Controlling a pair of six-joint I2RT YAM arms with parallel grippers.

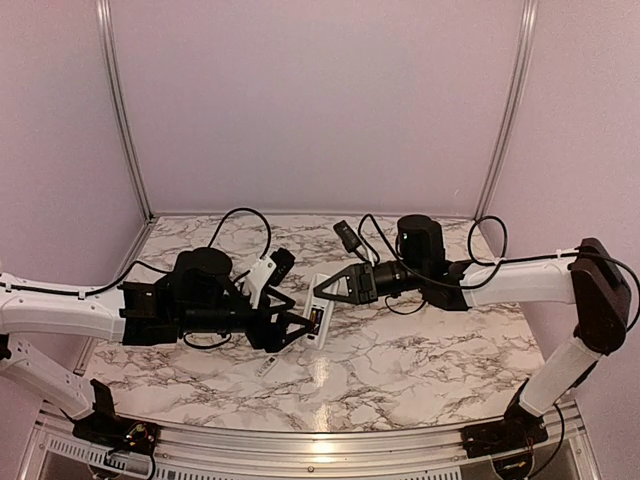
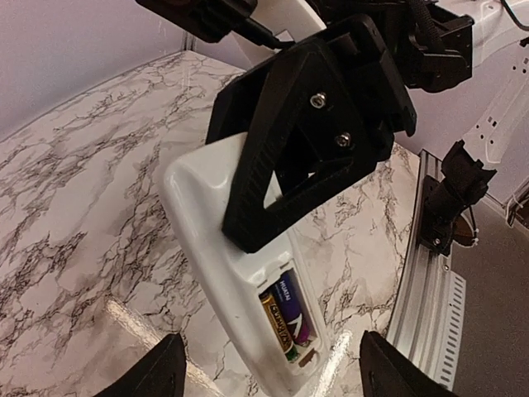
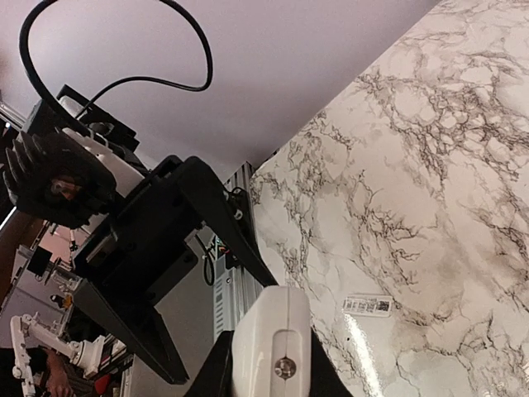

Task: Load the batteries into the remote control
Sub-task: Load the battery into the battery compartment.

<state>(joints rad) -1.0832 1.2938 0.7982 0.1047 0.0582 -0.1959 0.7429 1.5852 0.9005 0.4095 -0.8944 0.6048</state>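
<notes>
Fingers [image 2: 161, 376] of the black two-finger left gripper [image 2: 274, 372] stand wide apart and hold nothing; in the left wrist view their tips flank the lower end of the slim white rectangular remote control [image 2: 197, 207] without touching it. The black right gripper [image 1: 326, 292] is clamped tight on that remote, one triangular finger pressed flat across its back, holding it tilted above the grey-veined white marble tabletop [image 1: 420, 370]. The remote's back faces the left wrist camera with its recessed slot uncovered. The batteries [image 2: 279, 324], one black and gold, the other purple and silvery, lie side by side in that slot at the remote's lower end.

The left arm comes in from the left edge, its forearm running low and nearly level toward the table's middle. The right arm rises from its base at the near right corner to a high elbow, then stretches its forearm leftward, so the two grippers meet near the centre. A small white flat strip with dark print [image 1: 265, 367] lies on the marble just in front of the left gripper.
</notes>
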